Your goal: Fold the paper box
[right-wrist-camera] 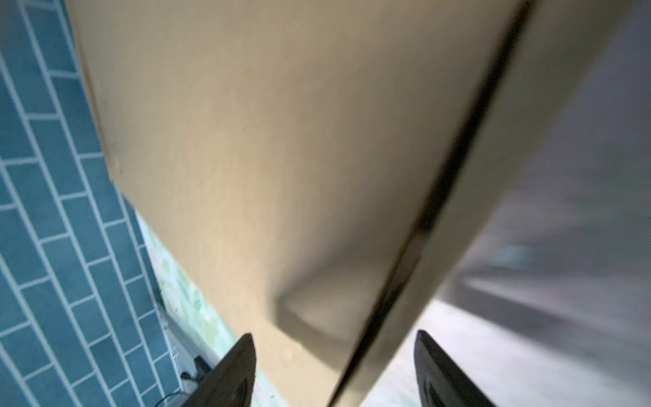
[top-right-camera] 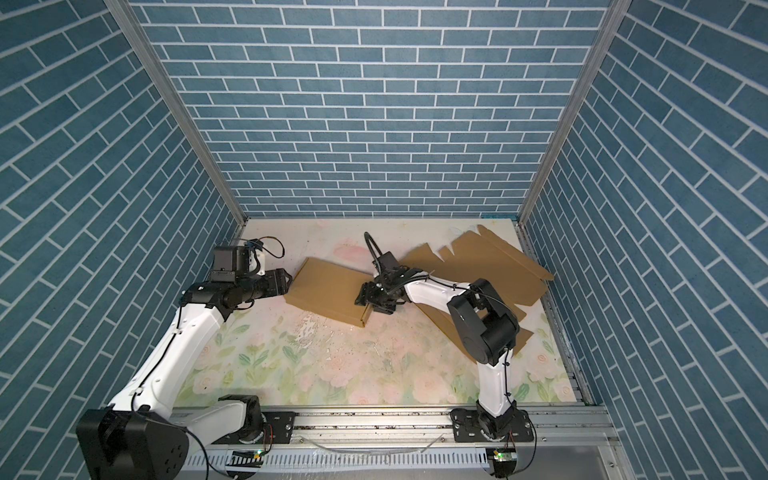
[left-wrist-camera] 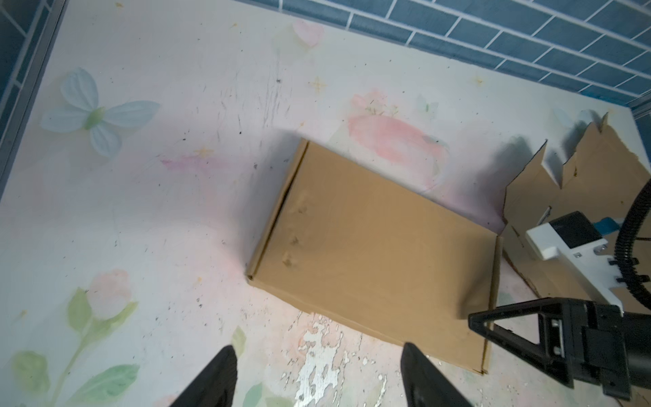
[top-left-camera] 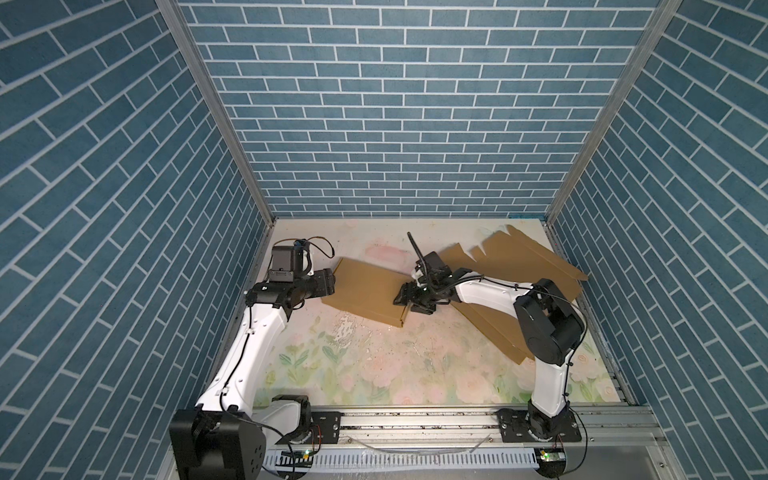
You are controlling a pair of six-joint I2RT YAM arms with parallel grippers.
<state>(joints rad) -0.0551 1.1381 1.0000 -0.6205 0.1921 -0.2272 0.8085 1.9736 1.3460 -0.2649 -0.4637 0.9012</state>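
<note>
The paper box (top-left-camera: 365, 291) (top-right-camera: 328, 291) lies on the floral table as a flat, closed brown carton, slightly askew. My left gripper (top-left-camera: 331, 282) (top-right-camera: 287, 282) hovers at its left end. In the left wrist view it (left-wrist-camera: 318, 352) is open over bare table, with the box (left-wrist-camera: 380, 246) just ahead. My right gripper (top-left-camera: 402, 297) (top-right-camera: 360, 297) is at the box's right end. In the right wrist view it (right-wrist-camera: 334, 336) is open, straddling the box's upper edge (right-wrist-camera: 405, 275) with neither finger touching the cardboard (right-wrist-camera: 281, 141).
Flat, unfolded cardboard sheets (top-left-camera: 519, 257) (top-right-camera: 486, 257) (left-wrist-camera: 599, 169) lie at the back right, and another sheet (top-left-camera: 494, 328) runs under the right arm. Blue brick walls (top-left-camera: 124, 208) enclose three sides. A metal rail (top-left-camera: 415, 419) runs along the front.
</note>
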